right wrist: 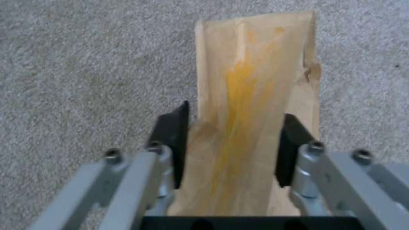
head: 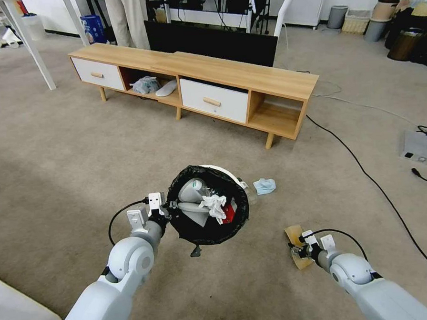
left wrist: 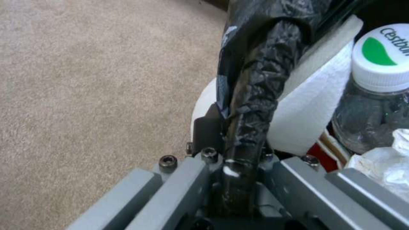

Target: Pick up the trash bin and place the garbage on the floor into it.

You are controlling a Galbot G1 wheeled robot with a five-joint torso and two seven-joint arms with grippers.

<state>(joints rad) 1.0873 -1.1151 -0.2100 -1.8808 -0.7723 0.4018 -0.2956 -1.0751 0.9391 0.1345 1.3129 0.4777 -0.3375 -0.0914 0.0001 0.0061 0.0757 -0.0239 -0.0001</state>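
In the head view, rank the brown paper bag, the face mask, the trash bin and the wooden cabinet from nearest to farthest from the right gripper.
1. Brown paper bag: between the fingers of the right gripper, on the floor.
2. Face mask: on the carpet ahead, toward the left.
3. Trash bin: further left, held by the left gripper.
4. Wooden cabinet: far ahead.

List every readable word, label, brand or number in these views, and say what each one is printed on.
"Cestbon", cut off at the picture's edge after "Cestb": on the white bottle cap with a green mark, inside the trash bin.
Blue box by the far table legs: print too small to read.
Brown paper bag between the right gripper's fingers: a yellow stain, no text.
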